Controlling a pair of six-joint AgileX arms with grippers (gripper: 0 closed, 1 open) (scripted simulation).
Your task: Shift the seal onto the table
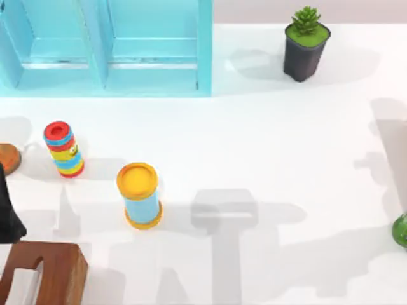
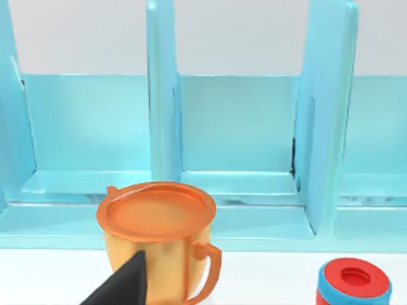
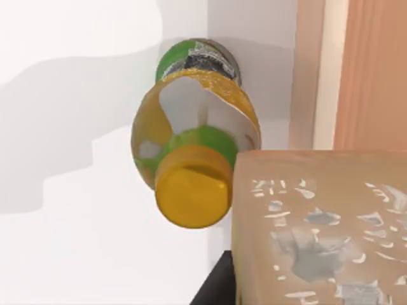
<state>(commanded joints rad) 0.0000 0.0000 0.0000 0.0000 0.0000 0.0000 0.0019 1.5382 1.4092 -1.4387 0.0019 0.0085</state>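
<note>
The seal (image 3: 318,229), a light-tan block with pale flecks on its face, hangs close under the right wrist camera, above the white table (image 1: 286,159). My right gripper (image 3: 311,286) is shut on it; one dark finger (image 3: 215,287) shows against the block's side. Just below and beside the seal stands a green and orange bottle (image 3: 194,146) with a yellow cap. My left arm (image 1: 9,210) sits at the table's left edge, its gripper (image 2: 121,289) close to an orange lidded cup (image 2: 156,235).
A turquoise shelf unit (image 1: 108,47) stands at the back left and a potted plant (image 1: 305,44) at the back right. A striped cylinder (image 1: 63,149), a yellow-topped cylinder (image 1: 138,194) and a brown wooden box (image 1: 48,273) occupy the left. The green bottle (image 1: 400,230) is at the right edge.
</note>
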